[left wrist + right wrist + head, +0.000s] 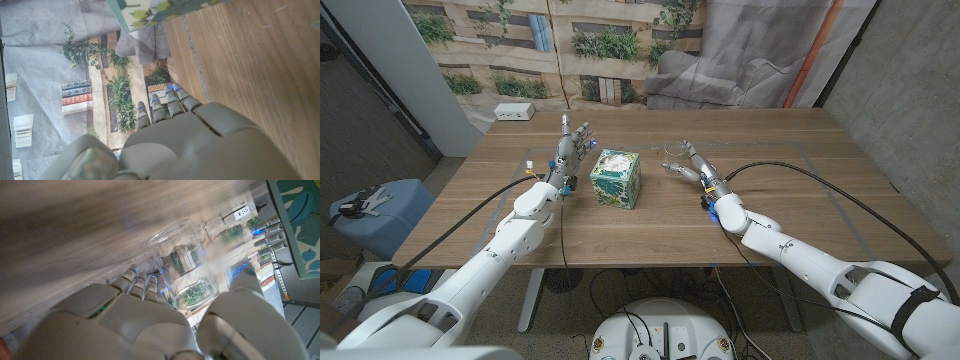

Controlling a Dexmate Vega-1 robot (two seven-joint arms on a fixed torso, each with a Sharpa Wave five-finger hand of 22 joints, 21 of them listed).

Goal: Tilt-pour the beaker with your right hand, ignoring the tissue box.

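A clear glass beaker [184,262] sits between the fingers and thumb of my right hand [150,325], which is open. In the head view the right hand [688,165] is just right of the tissue box, and the beaker [672,166] shows faintly at its fingertips, standing upright on the table. The green patterned tissue box [616,178] stands mid-table, and its edge also shows as the tissue box [299,225] and the tissue box [150,10]. My left hand [574,143] stands upright just left of the box, fingers apart and holding nothing; the left hand [185,140] is apart from the box.
A white power strip [514,112] lies at the table's far left corner. Black cables [800,170] run across the wooden table [800,140] along both arms. Grey cloth [720,80] is heaped behind the far edge. A blue seat [380,210] stands off the left side.
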